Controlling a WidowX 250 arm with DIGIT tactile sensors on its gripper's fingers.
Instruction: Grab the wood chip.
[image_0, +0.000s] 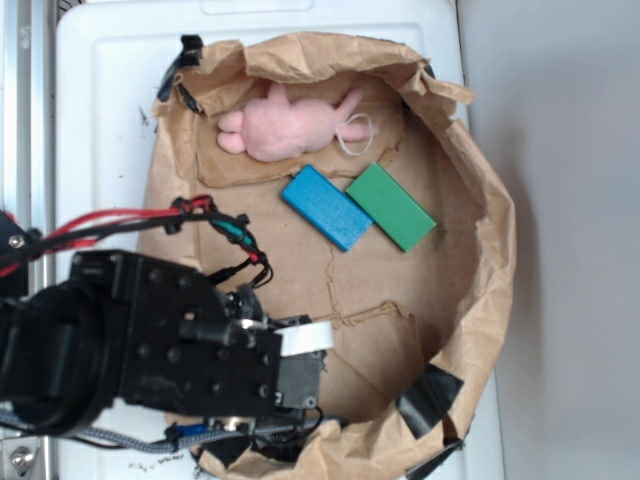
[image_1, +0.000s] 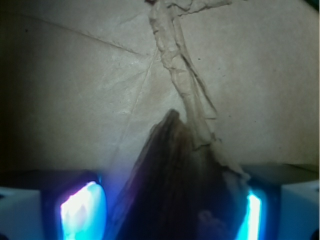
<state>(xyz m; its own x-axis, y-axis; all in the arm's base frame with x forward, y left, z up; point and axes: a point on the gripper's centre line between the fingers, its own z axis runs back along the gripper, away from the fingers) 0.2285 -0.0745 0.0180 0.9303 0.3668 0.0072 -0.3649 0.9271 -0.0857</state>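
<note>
Between the glowing blue fingers (image_1: 82, 212) at the near edge of the wrist view sits the wood chip (image_1: 175, 185), dark and streaked, pointing away over creased brown paper (image_1: 75, 90). The gripper (image_1: 165, 215) stands apart around it; contact is unclear. Closing looks like the step in hand, then lifting. Far off lie a blue block (image_0: 327, 207), green block (image_0: 391, 206) and pink plush (image_0: 285, 124).

Rough, streaked wood chip (image_1: 175, 185) — creased matt paper (image_1: 75, 90)

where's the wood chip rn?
Wrist view only: wood chip sits bottom centre between the end effector fingers, on brown paper.
</note>
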